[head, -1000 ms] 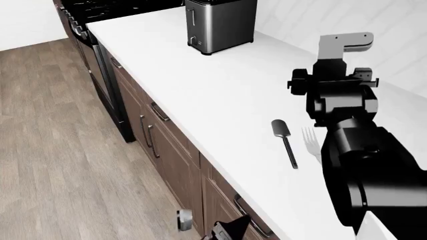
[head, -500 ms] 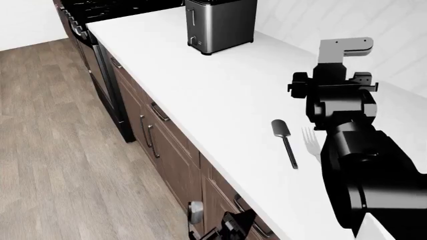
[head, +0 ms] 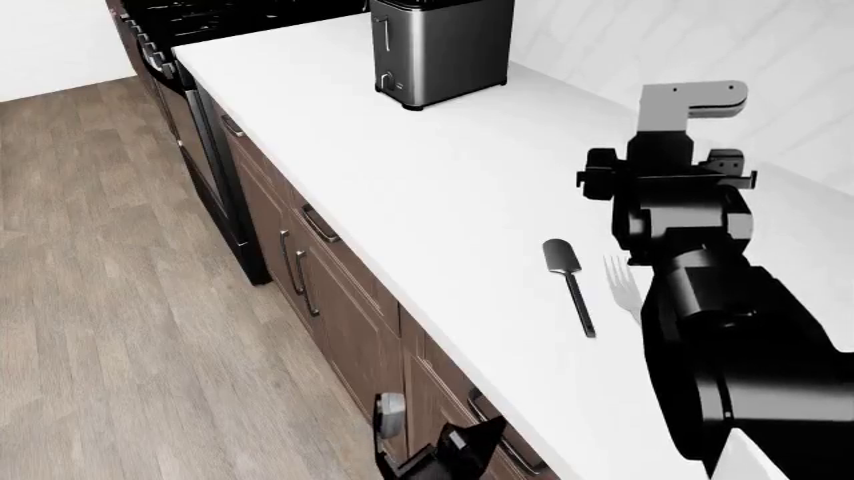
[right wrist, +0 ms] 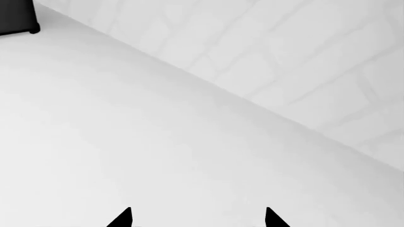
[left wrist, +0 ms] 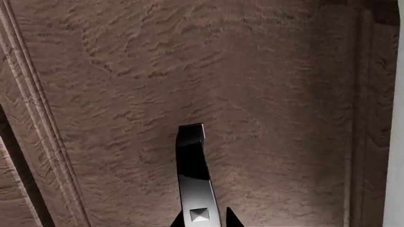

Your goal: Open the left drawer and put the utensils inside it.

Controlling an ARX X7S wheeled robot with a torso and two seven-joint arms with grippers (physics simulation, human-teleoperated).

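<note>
A long white counter [head: 441, 190] runs away from the camera, over a row of dark brown wood cabinets [head: 327, 290] with dark bar handles. A steel toaster [head: 441, 48] stands upright near the counter's far end. Beyond it sits a black stove [head: 200, 20] with knobs along its front. The wall [head: 747, 40] behind the counter is white tile. The floor [head: 120, 300] is grey-brown wood planks. Light is soft and even.

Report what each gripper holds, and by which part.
The right gripper holds nothing and is open above bare countertop; the left gripper faces the cabinet front, its state unclear, so whether it holds anything, and by which part, can't be told.
</note>
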